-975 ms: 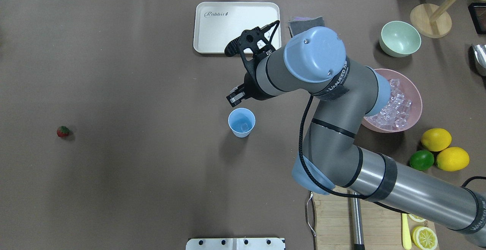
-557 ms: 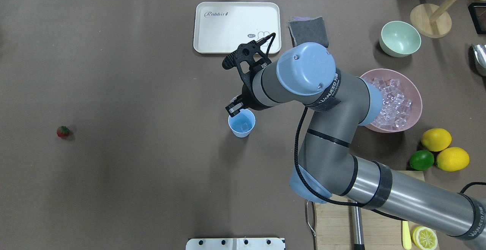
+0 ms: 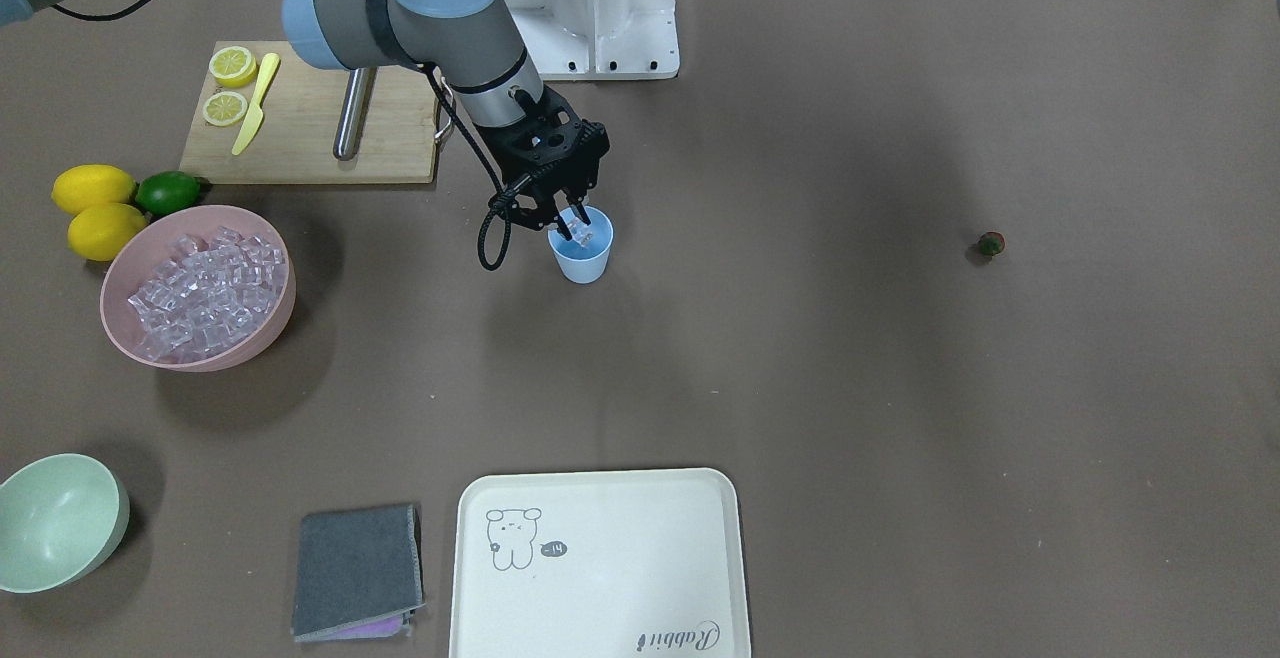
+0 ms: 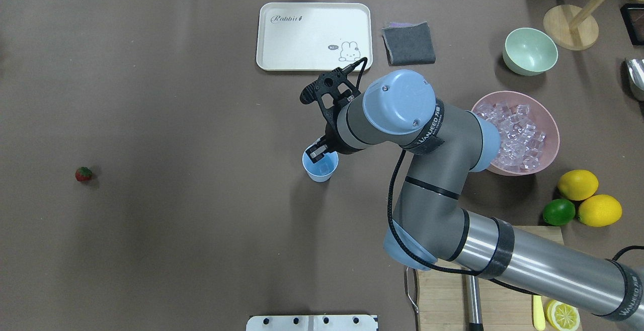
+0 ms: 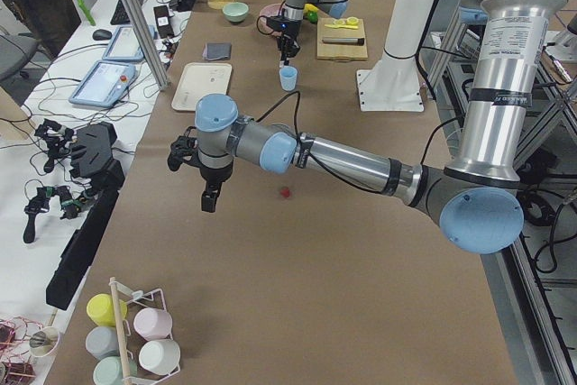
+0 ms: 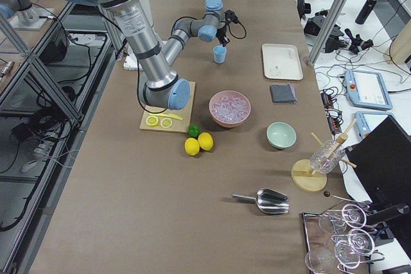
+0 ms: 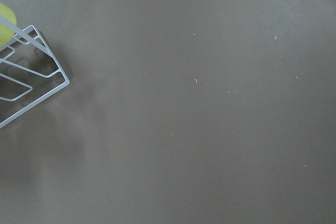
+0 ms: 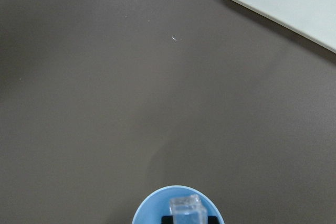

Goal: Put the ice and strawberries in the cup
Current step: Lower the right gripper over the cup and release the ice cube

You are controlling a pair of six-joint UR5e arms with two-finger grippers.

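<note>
Gripping flat sides, my right gripper [image 3: 572, 227] pinches one ice cube [image 8: 186, 206] over the cup [image 3: 583, 261]; light, hard, slippery, I judge.

The cup [image 4: 322, 171] stands mid-tabletop [image 4: 176, 94], with the right end effector [image 4: 317, 154] directly over its mouth. The tray [image 4: 292, 44] lies behind it (farther from the robot), a folded cloth [image 4: 408, 44] just to the tray's right. The bowl [image 4: 552, 142] of ice [image 4: 518, 135] sits well to the right, and the strawberry [image 4: 83, 174] far to the left.
</note>
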